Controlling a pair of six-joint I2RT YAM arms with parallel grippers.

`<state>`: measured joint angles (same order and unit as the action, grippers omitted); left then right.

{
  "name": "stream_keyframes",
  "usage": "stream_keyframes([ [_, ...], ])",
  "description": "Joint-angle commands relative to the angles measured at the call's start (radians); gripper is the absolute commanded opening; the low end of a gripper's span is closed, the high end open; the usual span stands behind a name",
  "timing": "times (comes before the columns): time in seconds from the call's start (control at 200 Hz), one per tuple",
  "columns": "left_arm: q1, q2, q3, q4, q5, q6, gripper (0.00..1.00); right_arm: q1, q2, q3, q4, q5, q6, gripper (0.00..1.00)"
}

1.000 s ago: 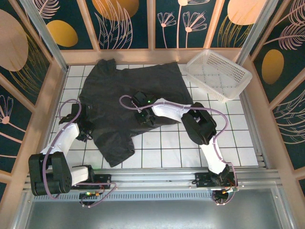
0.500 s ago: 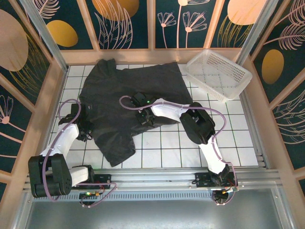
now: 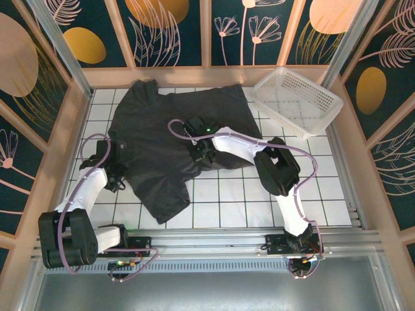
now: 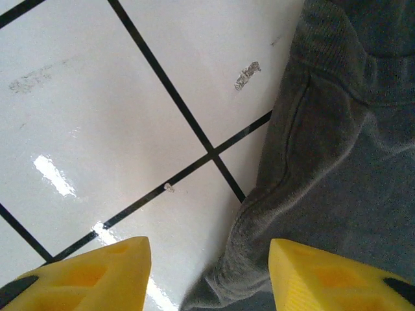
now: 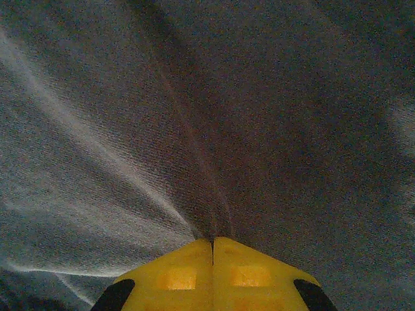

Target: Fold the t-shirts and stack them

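The right hand (image 5: 213,242) is being kept shut, its two yellow fingers (image 5: 178,275) pressed together on a pinch of the dark charcoal t-shirt (image 5: 259,116), and creases in the cloth are being drawn in toward the fingertips from the left and from above. In the top view this right hand (image 3: 200,152) is being held low over the middle of the t-shirt (image 3: 175,123), close to its near right edge, with the white arm reaching in from the right. The left hand (image 4: 207,251) is being held open, its yellow fingers (image 4: 97,272) standing well apart, and nothing is being gripped between them; a stitched, ribbed edge of the t-shirt (image 4: 343,162) is lying under the right-hand fingertip and running into the gap, while bare white tile of the table (image 4: 97,97), crossed by black grid lines, is lying under the other. Seen from above, the left hand (image 3: 115,172) is being held at the left edge of the garment. The t-shirt is lying spread, somewhat rumpled, over the far left part of the tiled table (image 3: 259,201), one part reaching down toward the near edge. A white mesh basket (image 3: 298,100) is sitting at the far right corner, just beside the shirt's far right edge.
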<state>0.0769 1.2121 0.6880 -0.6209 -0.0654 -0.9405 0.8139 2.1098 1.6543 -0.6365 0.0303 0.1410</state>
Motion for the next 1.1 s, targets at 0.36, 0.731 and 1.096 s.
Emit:
stream_keyframes([
  [0.36, 0.004, -0.018, -0.077, 0.128, 0.171, 0.057, 0.41, -0.151, 0.062, 0.056, -0.087, -0.25, 0.125, 0.02],
  [0.731, 0.004, -0.015, -0.165, 0.26, 0.326, 0.055, 0.3, -0.202, 0.112, 0.011, -0.06, -0.333, 0.158, 0.01],
  [1.096, 0.004, 0.099, -0.162, 0.363, 0.394, 0.074, 0.4, -0.205, 0.11, 0.012, -0.057, -0.339, 0.166, 0.0],
])
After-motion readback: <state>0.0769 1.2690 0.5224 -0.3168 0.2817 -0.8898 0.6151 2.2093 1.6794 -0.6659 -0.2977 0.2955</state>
